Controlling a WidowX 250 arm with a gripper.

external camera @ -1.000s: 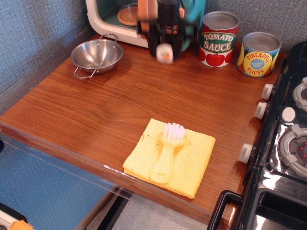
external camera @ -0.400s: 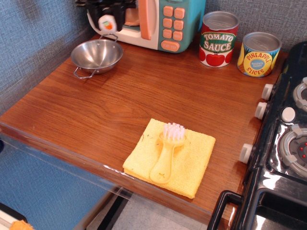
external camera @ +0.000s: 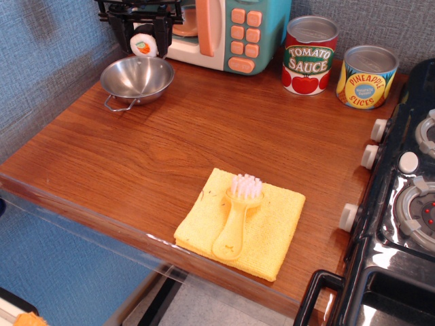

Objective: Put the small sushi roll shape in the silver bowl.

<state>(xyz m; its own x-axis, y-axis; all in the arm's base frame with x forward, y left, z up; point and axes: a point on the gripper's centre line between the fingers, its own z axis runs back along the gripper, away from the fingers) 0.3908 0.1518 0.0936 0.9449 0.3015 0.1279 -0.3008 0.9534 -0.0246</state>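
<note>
The small sushi roll shape (external camera: 143, 46) shows its white ring and orange-and-green centre. It is held between the black fingers of my gripper (external camera: 143, 41) at the back left, just above the far rim of the silver bowl (external camera: 136, 79). The gripper is shut on the roll. The bowl sits upright on the wooden counter at the back left with its two wire loop handles showing, and it looks empty.
A toy microwave (external camera: 228, 30) stands right behind the gripper. A tomato sauce can (external camera: 309, 54) and a pineapple slices can (external camera: 367, 76) stand at the back right. A yellow cloth (external camera: 242, 221) with a yellow brush (external camera: 238, 214) lies near the front. A black stove (external camera: 401, 204) borders the right side.
My gripper has carried the sushi roll from in front of the microwave leftward to the bowl, then lowered slightly toward its rim. Nothing else moved.
</note>
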